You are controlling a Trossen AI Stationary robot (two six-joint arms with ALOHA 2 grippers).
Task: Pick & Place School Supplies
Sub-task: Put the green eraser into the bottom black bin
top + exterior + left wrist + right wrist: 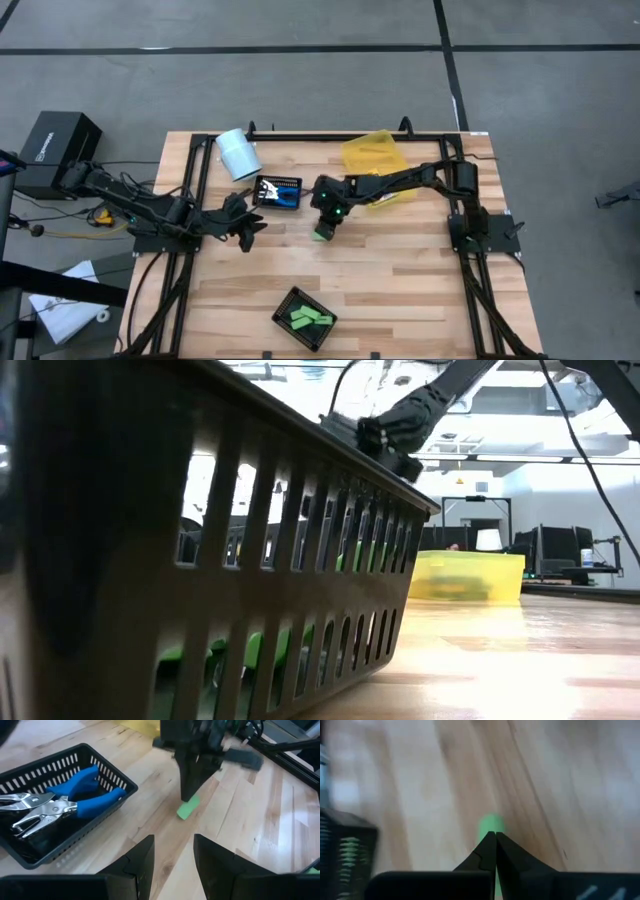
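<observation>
Pinching down on a green piece (188, 809) mid-table, just beside the tray with the blue-handled tools (90, 790) — that's the pick step. My right gripper (495, 836) has its fingers closed tight at the piece's end; whether I truly hold it, I can't tell. Next, I judge: reopen the right gripper and close it again at the piece. My left gripper (172, 852) hangs nearby, fingers half apart, empty.

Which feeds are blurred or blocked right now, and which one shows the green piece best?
Right wrist view: soft all over, the green piece a smear past the shut right gripper. Low view: a black tray fills the foreground, out of focus. Left wrist view: clearest on the piece, though the right arm is motion-blurred. High view: sharp, but the piece is tiny.
</observation>
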